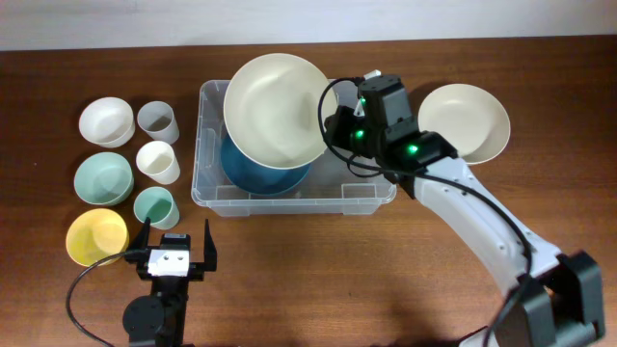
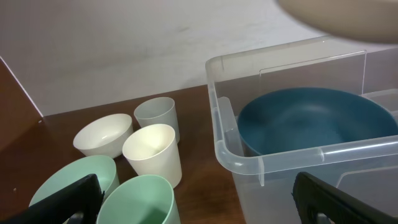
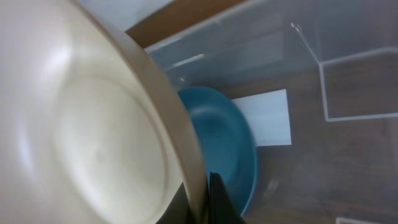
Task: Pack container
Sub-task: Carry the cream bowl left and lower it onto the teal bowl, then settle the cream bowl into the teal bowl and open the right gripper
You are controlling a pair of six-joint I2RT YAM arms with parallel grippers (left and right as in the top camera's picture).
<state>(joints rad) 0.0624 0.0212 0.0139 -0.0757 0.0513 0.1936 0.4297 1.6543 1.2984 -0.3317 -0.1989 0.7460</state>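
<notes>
On the counter (image 1: 386, 280): a white bowl (image 1: 106, 121), grey cup (image 1: 155, 119), mint bowl (image 1: 103, 178), cream cup (image 1: 157, 161), mint cup (image 1: 153, 206) and yellow bowl (image 1: 96, 236) stand grouped at the left. Just beside them, at the near edge, the left pincer (image 1: 174, 241) hangs wide open and empty.

At centre the clear plastic container (image 1: 289, 206) sits on the counter, with a blue bowl (image 1: 260, 173) already lying in its left half. Above it the right pincer (image 1: 335, 123) is clamped on the rim of a large cream bowl (image 1: 277, 106), held tilted over the blue one. A second cream bowl (image 1: 465, 121) rests on the counter at far right, outside the bin.

The step in hand appears to be nesting the held bowl into the blue one. Doing it well likely means levelling the bowl and centring it clear of the container's back wall. It should then be lowered until it seats, and only then should the fingers spread, since a rim grip on a tilted bowl could let it swing or clip the wall.
</notes>
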